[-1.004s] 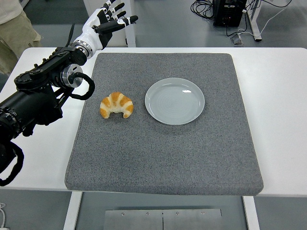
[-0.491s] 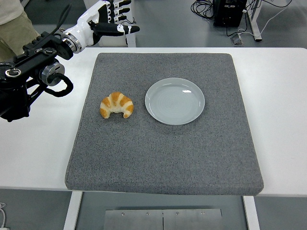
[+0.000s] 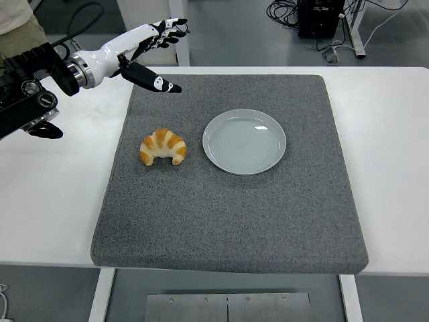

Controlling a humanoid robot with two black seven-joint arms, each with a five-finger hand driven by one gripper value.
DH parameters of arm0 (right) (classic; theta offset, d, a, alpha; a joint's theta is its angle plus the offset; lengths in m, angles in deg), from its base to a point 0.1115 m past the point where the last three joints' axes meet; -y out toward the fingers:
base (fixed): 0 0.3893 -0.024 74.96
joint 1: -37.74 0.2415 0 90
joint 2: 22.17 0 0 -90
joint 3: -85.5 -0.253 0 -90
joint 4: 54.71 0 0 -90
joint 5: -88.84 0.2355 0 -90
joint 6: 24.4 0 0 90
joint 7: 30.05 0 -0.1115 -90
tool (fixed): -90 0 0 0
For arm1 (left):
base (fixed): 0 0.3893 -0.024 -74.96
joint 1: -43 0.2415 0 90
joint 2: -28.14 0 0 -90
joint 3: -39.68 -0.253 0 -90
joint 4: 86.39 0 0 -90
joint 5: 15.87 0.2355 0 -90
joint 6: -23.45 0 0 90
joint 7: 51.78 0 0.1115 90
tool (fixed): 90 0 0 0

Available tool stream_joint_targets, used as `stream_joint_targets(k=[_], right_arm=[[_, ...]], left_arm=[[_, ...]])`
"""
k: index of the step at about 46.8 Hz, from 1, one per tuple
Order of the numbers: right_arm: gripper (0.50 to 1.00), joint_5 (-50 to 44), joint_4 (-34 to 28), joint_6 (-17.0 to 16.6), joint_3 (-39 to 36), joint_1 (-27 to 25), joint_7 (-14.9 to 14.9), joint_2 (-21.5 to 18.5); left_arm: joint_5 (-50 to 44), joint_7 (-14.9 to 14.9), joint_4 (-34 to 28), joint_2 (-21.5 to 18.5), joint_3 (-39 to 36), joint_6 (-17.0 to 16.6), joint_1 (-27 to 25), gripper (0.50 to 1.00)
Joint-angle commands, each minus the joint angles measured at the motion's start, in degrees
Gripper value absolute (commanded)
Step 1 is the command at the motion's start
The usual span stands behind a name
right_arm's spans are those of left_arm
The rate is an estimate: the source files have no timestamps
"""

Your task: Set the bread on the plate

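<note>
A golden croissant lies on the grey mat, left of centre. An empty pale grey plate sits on the mat just to its right. My left hand is white with black fingertips. It hovers open over the mat's far left corner, fingers spread and thumb pointing down toward the mat, well behind the croissant and holding nothing. The right hand is not in view.
The mat covers most of the white table. A person in beige clothing stands at the top left. Cables and a black box lie on the floor beyond the table.
My left arm has brought its hand in over the mat, still high above the table. The hand has turned and spread its fingers over the mat's far left corner. The croissant and plate have not moved.
</note>
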Motion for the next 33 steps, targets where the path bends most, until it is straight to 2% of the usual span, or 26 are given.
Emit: stream_joint_targets(k=[1, 24, 33], right_arm=[[1.0, 0.0, 0.0, 0.0, 0.0, 0.0, -0.02, 0.0], [1.0, 0.0, 0.0, 0.0, 0.0, 0.0, -0.02, 0.0], [1.0, 0.0, 0.0, 0.0, 0.0, 0.0, 0.07, 0.0]], left_arm=[[2.82, 0.09, -1.38, -1.09, -1.82, -0.01, 0.21, 0.974], [10.91, 0.36, -4.37, -3.03, -11.31, 0.16, 0.3, 0.974], [16.89, 0.36, -4.29, -2.24, -12.55, -2.82, 2.93, 0.966]])
